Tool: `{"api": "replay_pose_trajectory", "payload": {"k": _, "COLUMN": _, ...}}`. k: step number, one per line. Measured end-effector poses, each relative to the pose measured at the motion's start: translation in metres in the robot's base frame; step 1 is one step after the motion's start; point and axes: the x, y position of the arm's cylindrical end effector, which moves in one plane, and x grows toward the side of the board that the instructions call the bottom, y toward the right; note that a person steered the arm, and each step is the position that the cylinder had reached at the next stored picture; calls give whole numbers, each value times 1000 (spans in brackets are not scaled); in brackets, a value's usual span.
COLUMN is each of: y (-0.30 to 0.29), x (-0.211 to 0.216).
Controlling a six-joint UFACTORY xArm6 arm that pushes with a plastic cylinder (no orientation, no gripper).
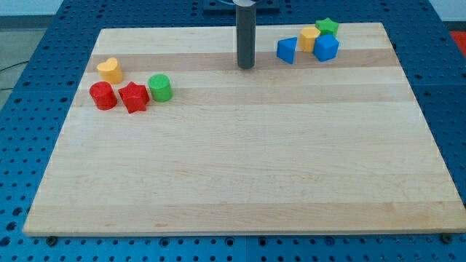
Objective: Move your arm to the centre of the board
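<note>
My tip point(246, 67) rests on the wooden board point(240, 160) near the view's top, slightly right of the middle. It touches no block. To its right lies a cluster: a blue block point(287, 50), a yellow block point(309, 38), a blue cube point(326, 48) and a green star point(327, 27). At the view's left lie a yellow heart point(110, 70), a red cylinder point(103, 95), a red star point(134, 97) and a green cylinder point(159, 87).
The board sits on a blue perforated table point(29, 87). The rod rises from the tip out of the view's top edge.
</note>
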Motion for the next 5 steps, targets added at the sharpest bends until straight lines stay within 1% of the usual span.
{"api": "replay_pose_trajectory", "payload": {"k": 3, "y": 0, "x": 2}}
{"api": "replay_pose_trajectory", "payload": {"k": 4, "y": 9, "x": 30}}
{"api": "replay_pose_trajectory", "payload": {"k": 5, "y": 65, "x": 83}}
